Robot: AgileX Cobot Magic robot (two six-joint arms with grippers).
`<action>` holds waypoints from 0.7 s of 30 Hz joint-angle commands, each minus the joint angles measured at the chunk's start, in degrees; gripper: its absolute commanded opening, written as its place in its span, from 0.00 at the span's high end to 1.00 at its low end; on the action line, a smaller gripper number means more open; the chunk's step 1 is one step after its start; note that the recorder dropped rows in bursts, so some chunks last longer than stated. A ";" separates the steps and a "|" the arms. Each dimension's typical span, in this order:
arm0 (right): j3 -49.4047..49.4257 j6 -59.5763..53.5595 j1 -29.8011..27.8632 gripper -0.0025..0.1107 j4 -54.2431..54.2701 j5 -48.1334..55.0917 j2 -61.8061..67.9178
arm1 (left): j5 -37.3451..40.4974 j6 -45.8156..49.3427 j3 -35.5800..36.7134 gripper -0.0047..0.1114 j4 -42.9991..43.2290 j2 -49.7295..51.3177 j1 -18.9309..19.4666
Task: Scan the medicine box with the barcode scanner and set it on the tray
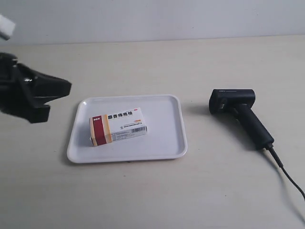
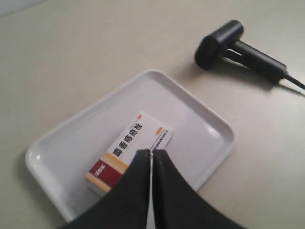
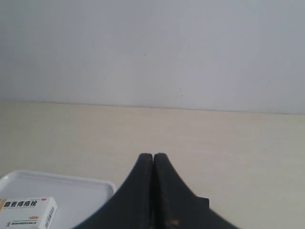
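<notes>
Medicine box (image 1: 118,126): we are seeing it lying flat inside the tray (image 1: 167,145) (red band toward the exterior view's left).
Barcode scanner (image 1: 240,117): lying on the table (image 1: 152,62), well apart from the tray.
Left gripper (image 2: 152,155): hovering, jaws pressed together, holding nothing.
Right gripper (image 3: 153,158): jaws closed, empty.

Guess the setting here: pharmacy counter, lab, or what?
Probably a lab test bench staged as a pharmacy checkout: bare pale table against a blank wall, with only a medicine box on a white tray and a barcode scanner.
</notes>
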 commanded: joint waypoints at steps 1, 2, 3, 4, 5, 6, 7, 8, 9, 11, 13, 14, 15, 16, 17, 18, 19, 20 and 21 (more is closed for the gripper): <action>0.41 0.17 0.10 0.98 0.00 2.46 -4.74 | -5.79 1.51 9.98 0.92 -12.03 -13.47 0.26; 0.41 0.17 0.10 0.98 0.00 2.46 -5.48 | -5.06 1.51 11.30 0.92 -12.55 -16.16 0.26; 0.41 0.17 0.10 0.98 0.00 2.09 -6.10 | -4.00 1.51 12.28 0.92 -12.28 -18.59 0.26; 0.41 0.17 0.10 0.98 0.00 2.09 -6.45 | -3.24 1.62 13.00 0.92 -12.15 -20.80 0.26; 0.41 0.17 0.10 0.98 0.00 2.09 -6.75 | -2.61 1.62 13.50 0.92 -12.15 -22.37 0.26; 0.41 0.17 0.10 0.98 0.00 2.09 -7.04 | -2.13 1.62 13.92 0.92 -12.15 -24.13 0.26; 0.41 0.17 0.10 0.98 0.00 2.09 -7.04 | -1.71 1.62 14.18 0.92 -12.15 -25.68 0.26; 0.41 0.17 0.10 0.98 0.00 2.09 -7.04 | -1.58 1.62 14.44 0.92 -12.15 -27.08 0.26; 0.41 0.17 0.10 0.98 0.00 2.09 -7.04 | -1.58 1.62 14.58 0.92 -12.15 -28.26 0.26; 0.41 0.17 0.10 0.98 0.00 2.09 -7.04 | -1.74 2.21 14.58 0.92 -10.94 -30.07 0.26; 0.41 0.17 0.10 0.98 0.00 2.09 -7.04 | -4.60 2.21 15.68 0.92 -7.33 -32.98 0.57; 0.41 0.17 0.10 0.98 0.00 2.09 -7.04 | -5.19 2.21 16.77 0.92 -6.87 -34.65 1.64; 0.41 0.17 0.10 0.98 0.00 2.09 -7.04 | -6.32 2.21 18.49 0.92 -7.20 -37.23 3.13; 0.41 0.17 0.10 0.98 0.00 2.09 -7.04 | -7.77 2.21 20.40 0.92 -7.34 -40.14 5.13; 0.41 0.17 0.10 0.98 0.00 2.09 -7.04 | -9.16 2.21 21.99 0.92 -7.34 -43.21 7.10; 0.41 0.17 0.10 0.98 0.00 2.09 -7.04 | -10.29 2.21 23.85 0.92 -7.45 -46.15 9.79; 0.41 0.17 0.10 0.98 0.00 2.09 -7.04 | -11.48 2.21 25.43 0.92 -7.75 -48.71 12.35; 0.41 0.17 0.10 0.98 0.00 2.09 -7.04 | -13.86 2.21 27.50 0.92 -7.89 -52.50 16.01; 0.41 0.17 0.10 0.98 0.00 2.09 -7.04 | -14.77 2.21 28.12 0.92 -7.89 -54.20 17.65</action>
